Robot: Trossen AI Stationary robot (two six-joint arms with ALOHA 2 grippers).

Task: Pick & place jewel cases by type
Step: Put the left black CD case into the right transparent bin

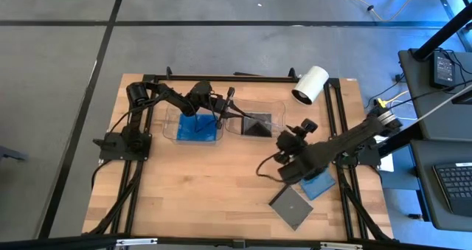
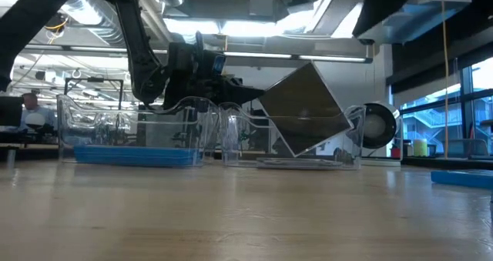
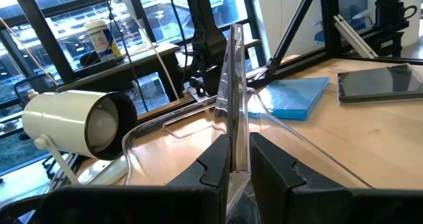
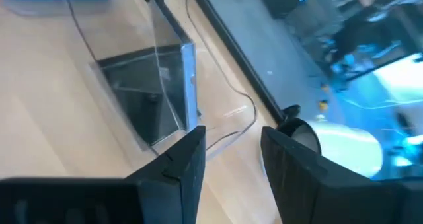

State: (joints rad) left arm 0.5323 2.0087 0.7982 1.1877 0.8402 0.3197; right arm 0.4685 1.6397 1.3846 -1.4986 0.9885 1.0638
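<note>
Clear plastic trays (image 1: pixel 193 125) sat side by side; we read no writing anywhere. Our left gripper (image 3: pixel 239 161) pinched a dark jewel case (image 2: pixel 304 107) on edge over the right tray (image 1: pixel 254 122). Our right gripper (image 4: pixel 231 151) hovered parted, empty, above a blue case (image 1: pixel 318 183) and grey case (image 1: pixel 291 207). A white lamp (image 1: pixel 310 84) stood beside.

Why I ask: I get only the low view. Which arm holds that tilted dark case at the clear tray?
Observer: The left gripper holds the dark case, jaws shut on its edge.
Operator: Where is the other arm?
Observer: The right gripper hangs over the table near the trays, jaws open and empty.
Operator: Any cases outside the trays?
Observer: A grey case lies beside a blue case, by the right arm.
</note>
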